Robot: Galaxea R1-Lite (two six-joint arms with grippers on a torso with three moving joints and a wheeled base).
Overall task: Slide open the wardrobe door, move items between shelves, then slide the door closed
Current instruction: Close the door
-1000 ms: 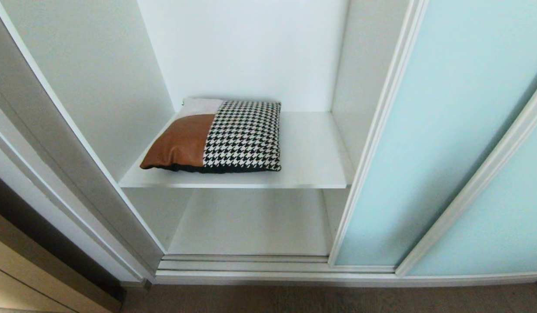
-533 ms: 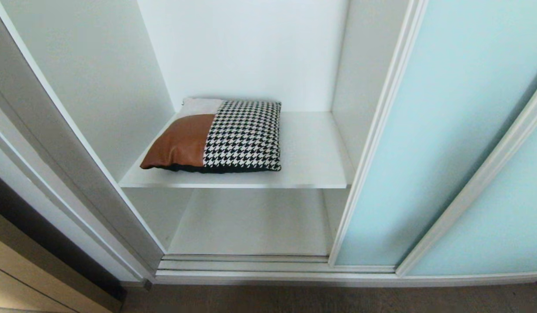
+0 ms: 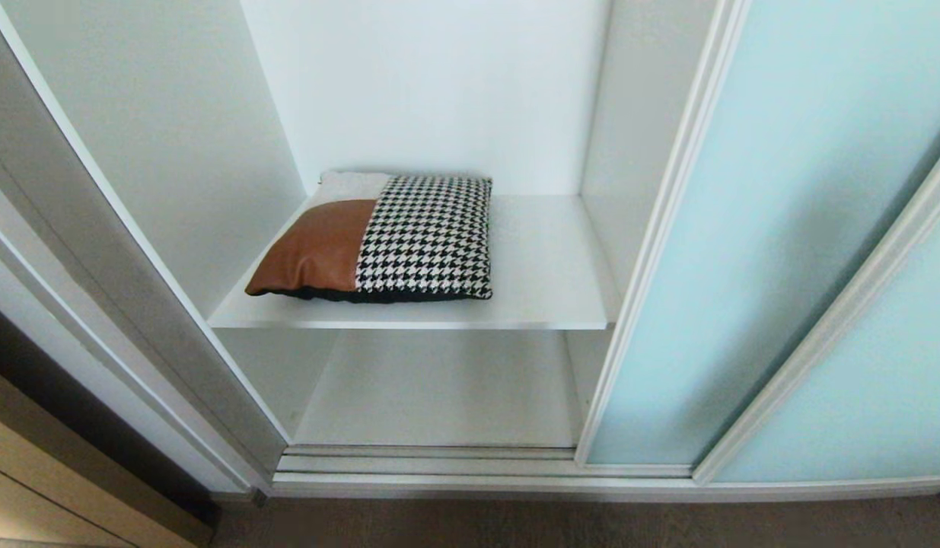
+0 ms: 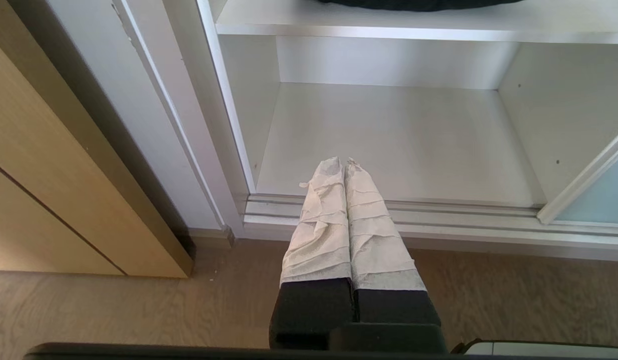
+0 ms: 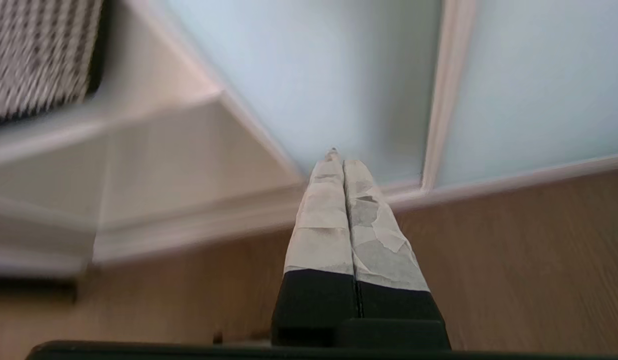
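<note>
Nothing in the head view has shifted: the cushion [image 3: 378, 240] stays on the upper shelf [image 3: 546, 281], door [image 3: 751, 228] slid open, while our right pincer [image 5: 337, 159], clamped empty, blurs toward it, left pincer [image 4: 345, 165] closed too.

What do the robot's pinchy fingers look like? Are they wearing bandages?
It does look that way. The left gripper has two long fingers that narrow toward the tips, wrapped in wrinkly whitish tape, on blocky black bases. The right gripper matches it, but the tape on its fingers looks greyer and patchy, peeling in places. No cables or markings show.
</note>
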